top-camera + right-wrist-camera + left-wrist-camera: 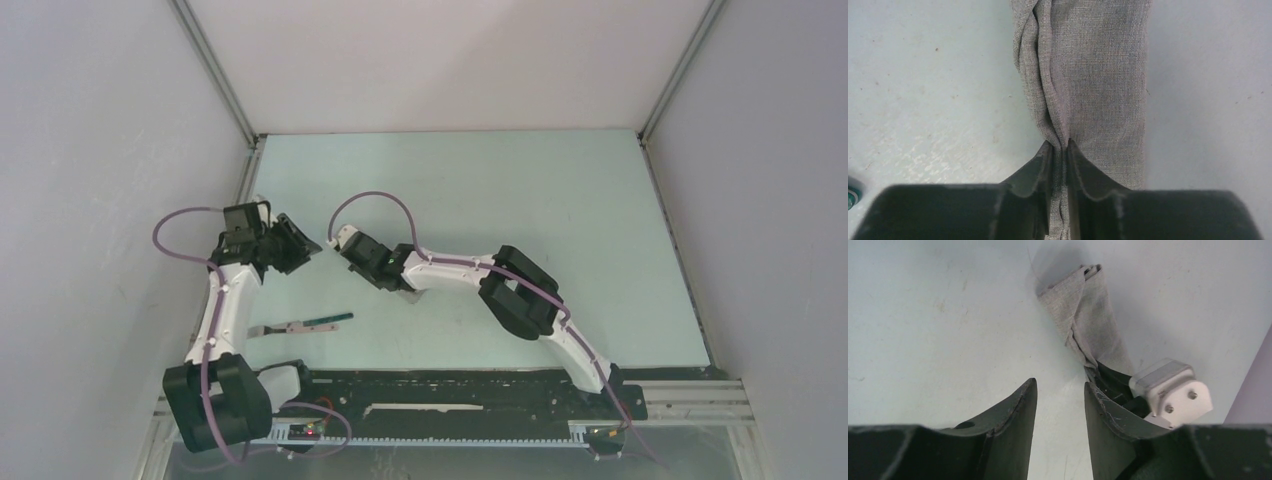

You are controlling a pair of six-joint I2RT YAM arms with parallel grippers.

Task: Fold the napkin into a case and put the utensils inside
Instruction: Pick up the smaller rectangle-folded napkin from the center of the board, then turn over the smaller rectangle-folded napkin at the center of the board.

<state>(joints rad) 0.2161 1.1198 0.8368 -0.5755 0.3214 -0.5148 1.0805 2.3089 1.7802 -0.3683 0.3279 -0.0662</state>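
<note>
The napkin (1098, 75) is folded into a narrow light grey strip lying on the table. My right gripper (1060, 146) is shut on a bunched fold near its middle. In the left wrist view the napkin (1088, 315) runs away from the right gripper (1108, 380). From above, the right forearm hides most of the napkin (408, 294), and the right gripper (385, 281) points down at it. My left gripper (305, 247) hovers just to its left, and in its own view the left gripper (1060, 390) is open over bare table. The utensils (300, 326) lie near the left arm: a silver fork and a green-handled piece.
White walls close in the pale green table (560, 200) at the back and on both sides. A black rail (450, 395) runs along the near edge between the arm bases.
</note>
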